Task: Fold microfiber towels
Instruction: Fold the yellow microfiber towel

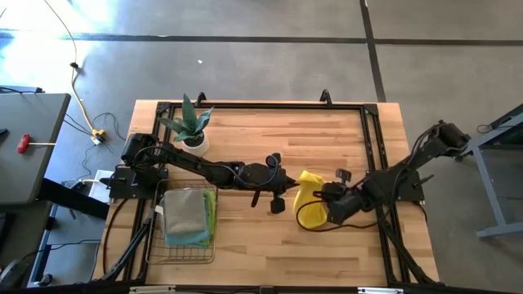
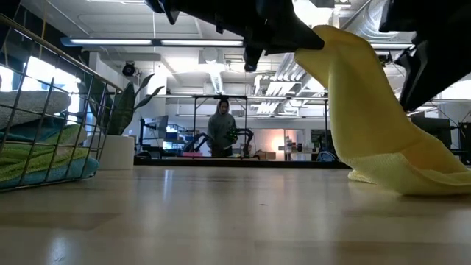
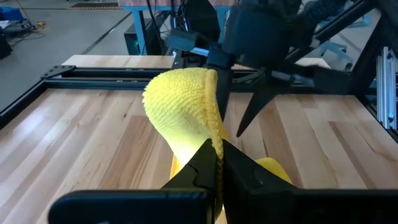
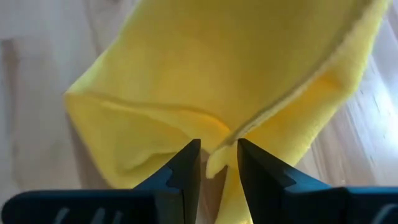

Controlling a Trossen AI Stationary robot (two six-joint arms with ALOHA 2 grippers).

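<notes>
— While the high view looks down, where is the yellow towel (image 1: 308, 210)?
— Between both grippers, on the table (image 1: 270, 245).
— And the left gripper (image 3: 219, 163)?
— Its fingers pinch the towel's edge, pressed together.
— The right gripper (image 4: 219, 163)?
— Fingers spread slightly, a towel fold between them.

The yellow towel (image 1: 309, 209) lies right of the table's middle, partly lifted: one edge stands up as a soft rounded peak (image 2: 346, 51), and the rest falls down to a crumpled, doubled part flat on the wood (image 2: 419, 177). The other towels are stacked folded in the wire basket (image 1: 155, 245) near the left front, pale grey (image 1: 185, 212) on top, with teal (image 1: 189, 239) and lime green (image 1: 212, 214) edges showing below.
</notes>
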